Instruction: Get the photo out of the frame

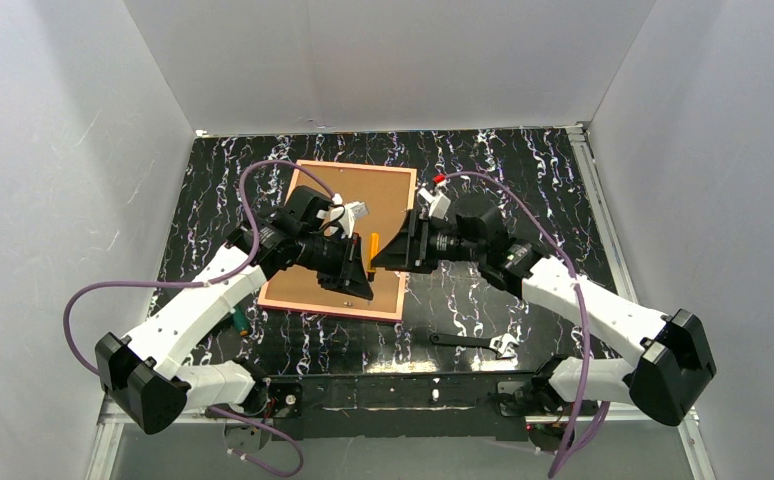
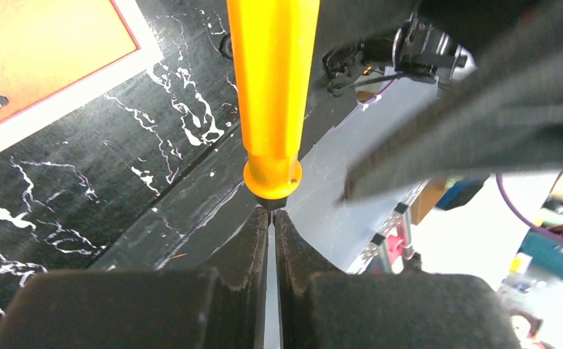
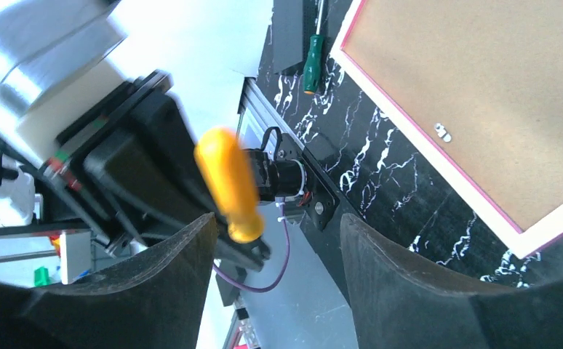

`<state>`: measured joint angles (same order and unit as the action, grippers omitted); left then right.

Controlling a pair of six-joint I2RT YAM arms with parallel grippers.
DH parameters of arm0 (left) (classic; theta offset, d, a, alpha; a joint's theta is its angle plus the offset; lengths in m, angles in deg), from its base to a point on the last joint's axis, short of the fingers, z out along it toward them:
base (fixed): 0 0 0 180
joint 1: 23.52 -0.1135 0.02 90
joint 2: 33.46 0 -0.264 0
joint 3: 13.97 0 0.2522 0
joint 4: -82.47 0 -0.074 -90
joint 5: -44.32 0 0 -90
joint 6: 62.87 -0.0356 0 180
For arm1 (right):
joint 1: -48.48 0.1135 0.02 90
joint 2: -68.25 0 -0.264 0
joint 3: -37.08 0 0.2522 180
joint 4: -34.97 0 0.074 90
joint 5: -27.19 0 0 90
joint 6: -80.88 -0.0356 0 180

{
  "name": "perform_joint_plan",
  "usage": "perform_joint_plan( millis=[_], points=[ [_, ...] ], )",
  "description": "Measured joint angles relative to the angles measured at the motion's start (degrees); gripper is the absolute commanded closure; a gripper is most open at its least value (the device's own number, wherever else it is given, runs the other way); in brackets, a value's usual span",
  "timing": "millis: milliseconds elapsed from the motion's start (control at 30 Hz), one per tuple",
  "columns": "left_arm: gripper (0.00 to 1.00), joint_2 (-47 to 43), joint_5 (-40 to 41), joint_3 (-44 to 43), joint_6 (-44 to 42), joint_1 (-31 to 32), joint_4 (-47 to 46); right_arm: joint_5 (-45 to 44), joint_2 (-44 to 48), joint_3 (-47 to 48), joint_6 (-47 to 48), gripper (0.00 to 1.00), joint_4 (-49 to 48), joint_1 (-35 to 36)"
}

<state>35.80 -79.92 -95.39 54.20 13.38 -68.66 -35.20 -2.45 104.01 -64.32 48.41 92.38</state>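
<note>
The frame [image 1: 378, 195] lies face down on the black marbled table, its brown back panel up and a pink-red border round it. The photo is hidden. Over the frame's near right corner my left gripper [image 1: 361, 278] is shut on the thin shaft of an orange-handled screwdriver [image 1: 373, 246]. In the left wrist view the handle [image 2: 271, 94] sticks straight out from the closed left gripper [image 2: 272, 214]. My right gripper [image 3: 278, 233] faces it, open, with the orange handle [image 3: 228, 182] just beyond its left finger and untouched. The frame's back [image 3: 482, 94] shows a small metal tab [image 3: 442, 132].
A green-handled screwdriver [image 1: 238, 322] lies by the frame's near left corner, also visible in the right wrist view [image 3: 312, 65]. A black flat tool [image 1: 473, 343] rests on the table near the right arm's base. White walls enclose the table on three sides.
</note>
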Motion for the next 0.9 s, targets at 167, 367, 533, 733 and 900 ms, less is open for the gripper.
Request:
perform_joint_plan(
  millis=[167,367,533,733,900],
  points=[
    [1.0,-1.2,-1.6,-0.2,-6.6,-0.1,1.9,11.1,-6.0,4.2,1.6,0.29,4.5,-5.3],
    [1.0,-0.5,-4.4,-2.4,-14.2,-0.3,7.0,20.8,-11.5,14.0,7.7,0.34,14.2,-5.7],
    [1.0,-0.3,-5.4,-2.6,-16.9,-0.3,8.8,25.8,-14.0,18.7,10.7,0.41,17.8,-5.9],
    [1.0,-0.3,-5.4,-2.6,-17.7,-0.3,9.8,29.0,-17.4,19.3,12.0,0.48,20.5,-5.5],
    [1.0,0.0,-5.2,-2.6,-17.7,-0.3,11.0,30.5,-19.7,20.5,11.4,0.51,20.4,-4.0]
  ],
)
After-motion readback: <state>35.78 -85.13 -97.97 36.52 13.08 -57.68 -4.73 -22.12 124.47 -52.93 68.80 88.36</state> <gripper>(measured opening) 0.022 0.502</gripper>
